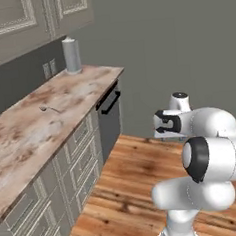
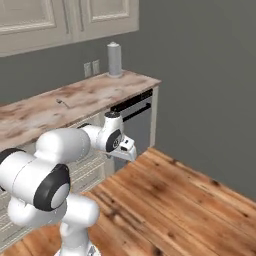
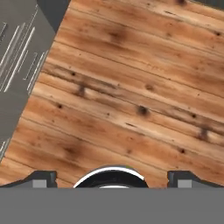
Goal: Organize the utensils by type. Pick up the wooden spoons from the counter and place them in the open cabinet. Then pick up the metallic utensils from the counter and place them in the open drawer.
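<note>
the counter (image 1: 63, 101) carries a small slim utensil (image 1: 50, 109) and an upright grey cylinder (image 1: 71, 55).

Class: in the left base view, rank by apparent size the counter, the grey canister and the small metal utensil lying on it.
1. counter
2. grey canister, though it stands farthest back
3. metal utensil

White arm folded low, hand turned down

The arm (image 1: 208, 153) rises from its base, bends at a dark-ringed elbow joint and reaches forward at mid height, with the wrist angled down. In the hand view the gripper (image 3: 111, 177) faces downward, its two dark fingertips (image 3: 41, 178) set wide apart at either side with nothing between them. In the right base view the hand (image 2: 125, 147) sits at the end of the forearm.
</note>
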